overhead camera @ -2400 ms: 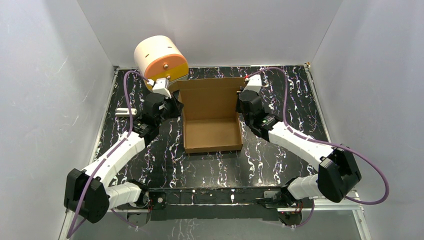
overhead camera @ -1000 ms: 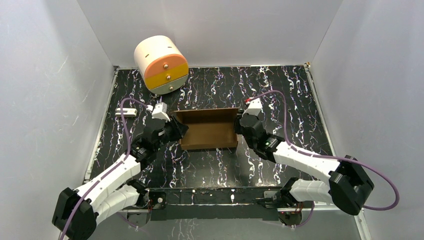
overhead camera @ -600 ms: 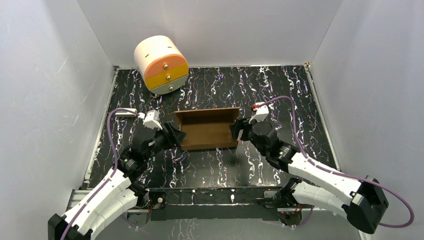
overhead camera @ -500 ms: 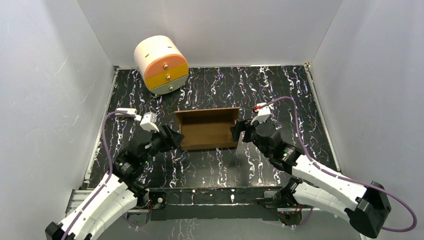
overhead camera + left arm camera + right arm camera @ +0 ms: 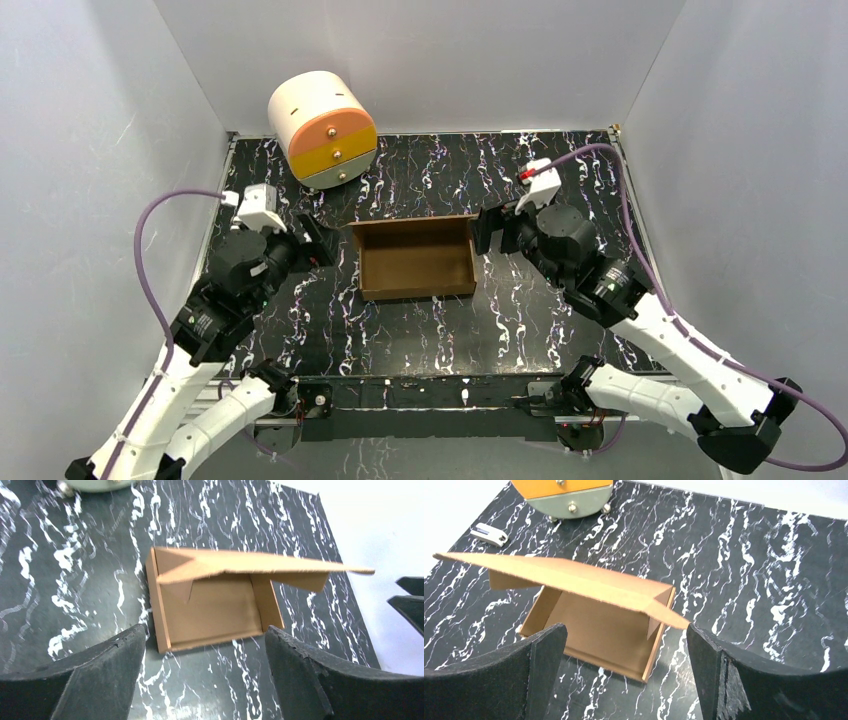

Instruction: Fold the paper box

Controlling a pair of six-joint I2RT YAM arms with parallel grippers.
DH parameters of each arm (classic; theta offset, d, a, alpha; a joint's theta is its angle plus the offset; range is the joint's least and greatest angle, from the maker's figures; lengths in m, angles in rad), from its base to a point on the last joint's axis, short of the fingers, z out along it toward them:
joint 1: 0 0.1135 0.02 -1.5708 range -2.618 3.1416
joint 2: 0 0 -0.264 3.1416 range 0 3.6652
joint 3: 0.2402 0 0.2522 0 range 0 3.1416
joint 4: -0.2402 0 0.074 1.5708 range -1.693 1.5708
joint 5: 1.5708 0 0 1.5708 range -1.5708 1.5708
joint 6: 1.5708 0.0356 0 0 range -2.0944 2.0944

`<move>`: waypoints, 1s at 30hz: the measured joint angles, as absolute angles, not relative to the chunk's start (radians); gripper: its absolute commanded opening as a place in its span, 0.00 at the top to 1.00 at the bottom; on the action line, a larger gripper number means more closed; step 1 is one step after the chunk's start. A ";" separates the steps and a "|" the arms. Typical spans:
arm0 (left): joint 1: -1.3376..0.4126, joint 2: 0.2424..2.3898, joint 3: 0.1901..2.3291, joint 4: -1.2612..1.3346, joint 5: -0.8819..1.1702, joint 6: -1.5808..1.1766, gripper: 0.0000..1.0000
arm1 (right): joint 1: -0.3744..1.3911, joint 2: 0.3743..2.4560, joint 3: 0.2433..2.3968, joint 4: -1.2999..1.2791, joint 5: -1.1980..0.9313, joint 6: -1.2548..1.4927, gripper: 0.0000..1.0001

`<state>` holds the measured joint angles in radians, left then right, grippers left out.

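Backed off paper box (image 5: 417, 262), its lid half-shut: left fingers (image 5: 95, 675), right fingers (image 5: 494, 675), both spread.

No text, label, brand, number or sign can be read in any view. The paper box (image 5: 417, 265) shows only plain brown cardboard. The drawer cabinet (image 5: 320, 125) shows only cream, orange, yellow and grey-green surfaces. The small white object (image 5: 490, 534) on the counter (image 5: 560, 160) is too small to make out any marking.
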<state>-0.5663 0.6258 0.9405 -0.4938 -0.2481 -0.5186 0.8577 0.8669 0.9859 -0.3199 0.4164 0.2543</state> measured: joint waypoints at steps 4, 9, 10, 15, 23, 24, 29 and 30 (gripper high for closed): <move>-0.566 0.723 1.036 -0.453 -0.295 -0.447 0.18 | 0.858 0.929 1.086 -0.348 0.441 0.201 0.02; -0.566 0.883 1.117 -0.363 -0.321 -0.374 0.22 | 0.850 1.045 1.174 -0.360 0.481 0.124 0.08; -0.566 0.925 1.138 -0.346 -0.325 -0.362 0.22 | 0.846 1.073 1.192 -0.360 0.482 0.110 0.09; -0.566 1.102 1.179 -0.314 -0.334 -0.328 0.31 | 0.798 1.174 1.235 -0.354 0.453 0.070 0.11; -0.566 1.144 1.123 -0.313 -0.323 -0.334 0.43 | 0.707 1.230 1.175 -0.324 0.332 0.085 0.15; -0.566 1.140 1.107 -0.312 -0.320 -0.337 0.43 | 0.706 1.230 1.157 -0.322 0.317 0.091 0.16; -0.566 1.121 1.024 -0.318 -0.303 -0.353 0.45 | 0.706 1.230 1.078 -0.312 0.253 0.128 0.18; -0.566 1.113 1.002 -0.320 -0.299 -0.360 0.45 | 0.706 1.229 1.061 -0.310 0.242 0.133 0.18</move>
